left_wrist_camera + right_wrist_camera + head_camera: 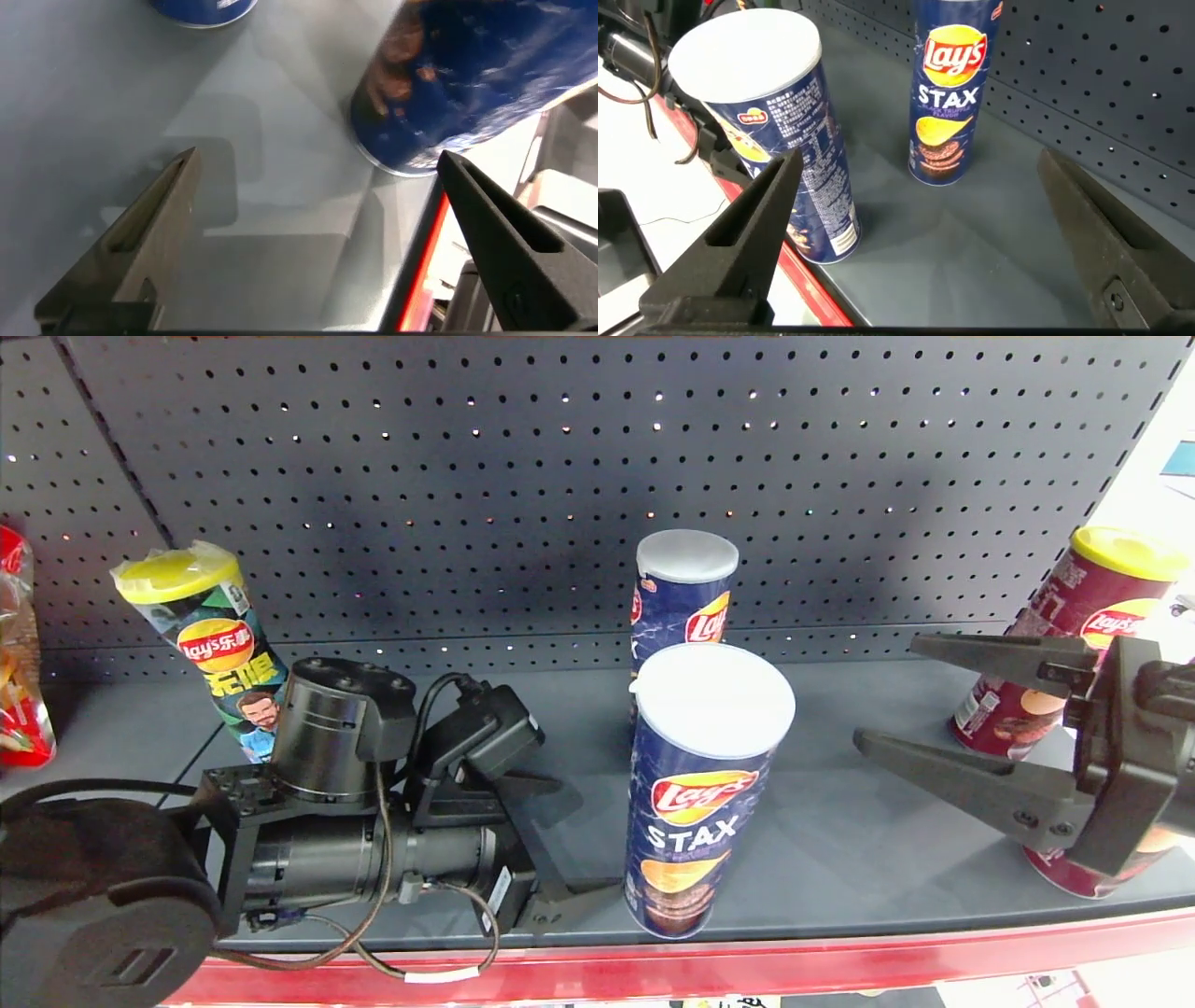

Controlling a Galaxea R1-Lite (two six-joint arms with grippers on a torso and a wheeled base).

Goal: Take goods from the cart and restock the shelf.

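Front blue can [700, 793] is found upright close to the front edge of the shelf [840, 840], about at its middle. A second blue can [684, 588] is placed upright just behind it, near the pegboard back wall [467, 476]. The left gripper [569, 840] is laid low on the shelf just beside the front blue can, on its left, with the jaws spread wide; whether the nearer finger touches the can cannot be told. The right gripper [887, 693] is held near the right end of the shelf, its jaws also wide apart. Behind it a dark red can [1092, 607] is seen, and another dark red one [1074, 882] is partly hidden by it at the front edge. A green can [210, 635] is placed toward the back left, with a red snack bag [19, 663] at the left edge.
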